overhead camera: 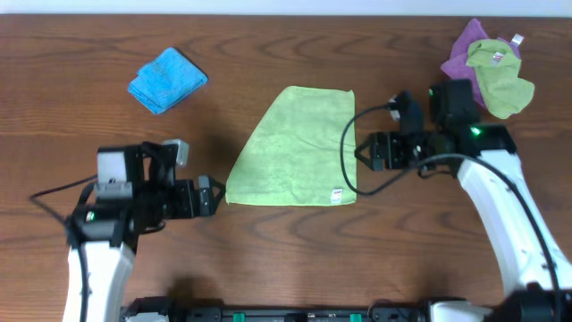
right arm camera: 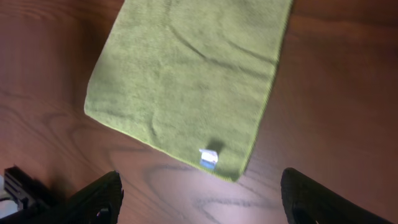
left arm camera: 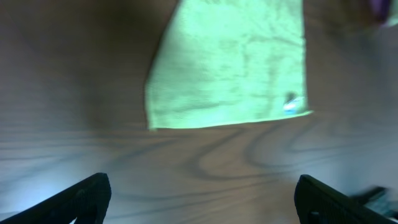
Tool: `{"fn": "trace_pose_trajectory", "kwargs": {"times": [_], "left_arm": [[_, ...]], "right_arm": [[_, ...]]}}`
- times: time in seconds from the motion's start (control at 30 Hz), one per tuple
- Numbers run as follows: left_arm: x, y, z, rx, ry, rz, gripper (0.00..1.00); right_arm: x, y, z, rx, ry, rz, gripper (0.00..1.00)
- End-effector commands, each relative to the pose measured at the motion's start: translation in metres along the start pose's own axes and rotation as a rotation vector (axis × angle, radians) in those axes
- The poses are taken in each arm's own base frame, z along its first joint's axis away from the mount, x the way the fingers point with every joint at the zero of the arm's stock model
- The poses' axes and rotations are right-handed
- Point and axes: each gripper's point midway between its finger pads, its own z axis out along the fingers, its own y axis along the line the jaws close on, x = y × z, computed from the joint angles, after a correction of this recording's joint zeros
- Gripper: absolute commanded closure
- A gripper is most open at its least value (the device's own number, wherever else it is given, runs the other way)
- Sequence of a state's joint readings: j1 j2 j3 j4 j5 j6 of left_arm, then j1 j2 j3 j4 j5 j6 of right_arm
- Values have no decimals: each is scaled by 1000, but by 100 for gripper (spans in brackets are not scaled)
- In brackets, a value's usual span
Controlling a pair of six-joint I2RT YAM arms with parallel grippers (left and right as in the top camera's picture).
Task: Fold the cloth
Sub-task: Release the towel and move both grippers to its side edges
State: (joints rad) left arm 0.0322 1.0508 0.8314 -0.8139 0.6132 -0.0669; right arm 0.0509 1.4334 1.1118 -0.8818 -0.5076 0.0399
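A light green cloth (overhead camera: 293, 148) lies flat on the wooden table, folded to a rough rectangle, with a small white tag (overhead camera: 336, 194) at its front right corner. It also shows in the left wrist view (left arm camera: 233, 68) and in the right wrist view (right arm camera: 186, 81). My left gripper (overhead camera: 207, 196) is open and empty, just left of the cloth's front left corner. My right gripper (overhead camera: 368, 152) is open and empty, just right of the cloth's right edge. Neither gripper touches the cloth.
A folded blue cloth (overhead camera: 165, 80) lies at the back left. A purple cloth (overhead camera: 469, 49) and a crumpled green cloth (overhead camera: 502, 79) lie piled at the back right, behind my right arm. A black cable (overhead camera: 350, 152) loops over the cloth's right edge.
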Motion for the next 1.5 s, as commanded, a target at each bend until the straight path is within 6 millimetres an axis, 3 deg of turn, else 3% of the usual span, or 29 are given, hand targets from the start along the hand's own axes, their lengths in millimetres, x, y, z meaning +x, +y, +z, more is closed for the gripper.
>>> {"fn": "trace_pose_trajectory", "kwargs": {"times": [0.0, 0.23, 0.4, 0.6, 1.1, 1.47], "left_arm": [[-4, -18, 11, 136, 62, -173, 5], [-5, -21, 42, 277, 157, -217, 5], [2, -5, 70, 287, 200, -254, 5], [15, 10, 91, 277, 236, -288, 5], [35, 38, 120, 216, 233, -376, 5], [18, 39, 125, 229, 170, -379, 5]], "right_arm": [[10, -5, -6, -22, -14, 17, 18], [24, -14, -3, -34, 2, 66, 18], [24, -14, -2, -34, 3, 67, 18], [24, -12, -3, -48, 3, 68, 18], [24, -12, -3, -49, 3, 71, 18], [24, -11, -3, -51, 3, 71, 17]]}}
